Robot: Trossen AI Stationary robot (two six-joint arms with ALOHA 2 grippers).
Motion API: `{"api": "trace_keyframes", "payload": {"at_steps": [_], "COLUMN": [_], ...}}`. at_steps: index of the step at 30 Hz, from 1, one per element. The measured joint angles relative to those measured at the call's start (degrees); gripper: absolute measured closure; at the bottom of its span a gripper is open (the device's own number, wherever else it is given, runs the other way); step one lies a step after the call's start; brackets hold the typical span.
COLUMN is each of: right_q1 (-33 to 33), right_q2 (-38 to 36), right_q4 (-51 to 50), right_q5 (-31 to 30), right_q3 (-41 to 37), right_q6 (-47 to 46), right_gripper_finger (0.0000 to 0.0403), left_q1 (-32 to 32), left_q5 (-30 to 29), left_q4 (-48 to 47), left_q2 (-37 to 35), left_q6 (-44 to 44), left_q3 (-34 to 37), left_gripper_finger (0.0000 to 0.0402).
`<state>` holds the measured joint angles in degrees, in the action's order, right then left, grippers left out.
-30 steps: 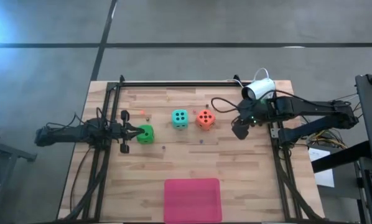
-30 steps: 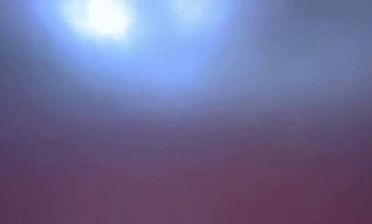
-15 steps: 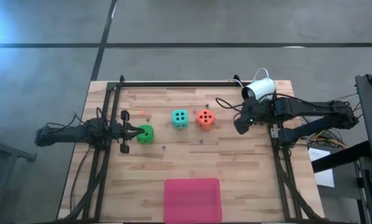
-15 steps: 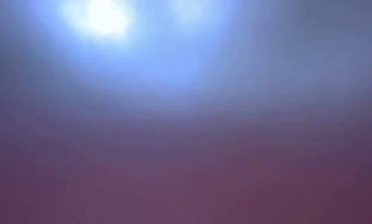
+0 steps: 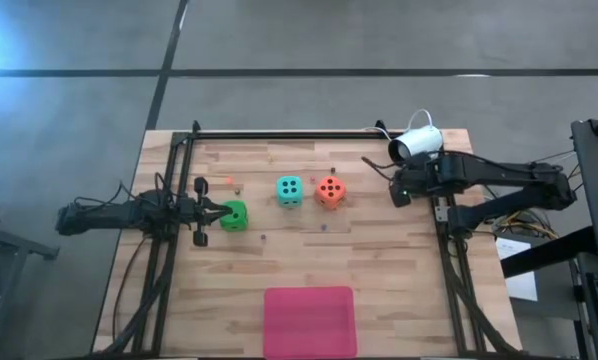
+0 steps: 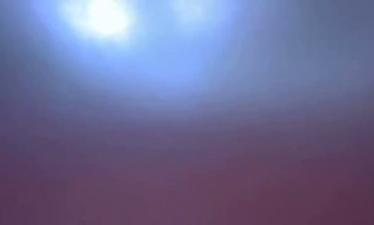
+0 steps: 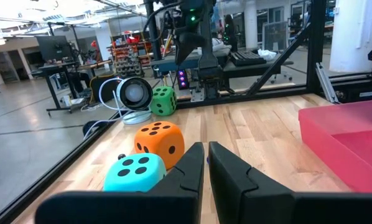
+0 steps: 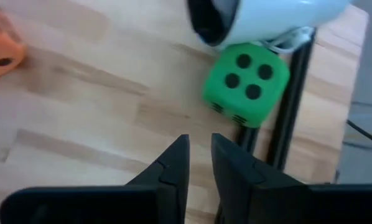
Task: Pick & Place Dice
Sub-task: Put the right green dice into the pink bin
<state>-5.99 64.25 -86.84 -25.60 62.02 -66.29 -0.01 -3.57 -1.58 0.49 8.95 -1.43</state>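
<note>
On the wooden table [image 5: 309, 255], three dice sit in a row: a green die [image 5: 235, 216], a teal die [image 5: 289, 190] and an orange die [image 5: 329, 190]. The left gripper [image 5: 216, 211], its fingers closed on nothing, rests beside the green die. A second green die [image 8: 246, 83] lies by the white camera [image 5: 416, 143] at the right rail, in front of the right gripper [image 5: 400, 192] (fingers nearly together, holding nothing). A pink tray [image 5: 309, 320] lies at the near edge.

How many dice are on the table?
4: a green die near the left tool, a teal die and an orange die mid-table, and a second green die beside the white camera.
</note>
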Motion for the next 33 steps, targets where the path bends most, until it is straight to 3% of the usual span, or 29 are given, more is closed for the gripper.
{"api": "trace_keyframes", "payload": {"at_steps": [11, 19, 33], "right_q1": [-18.4, -29.5, -33.6], "right_q2": [0.0, 0.0, 0.1], "right_q4": [0.1, 1.6, 13.7], "right_q5": [0.1, 0.1, 0.1], "right_q3": [-1.9, -5.2, -12.4], "right_q6": [7.9, 11.5, 16.6], "right_gripper_finger": [0.0388, 0.0394, 0.0394], "left_q1": [0.0, 0.0, 0.0], "left_q5": [0.0, 0.0, 0.0], "left_q4": [0.0, 0.0, 0.0], "left_q2": [0.0, 0.0, 0.0], "left_q6": [0.0, 0.0, 0.0], "left_q3": [0.0, 0.0, 0.0], "left_gripper_finger": [0.0374, 0.0374, 0.0374]}}
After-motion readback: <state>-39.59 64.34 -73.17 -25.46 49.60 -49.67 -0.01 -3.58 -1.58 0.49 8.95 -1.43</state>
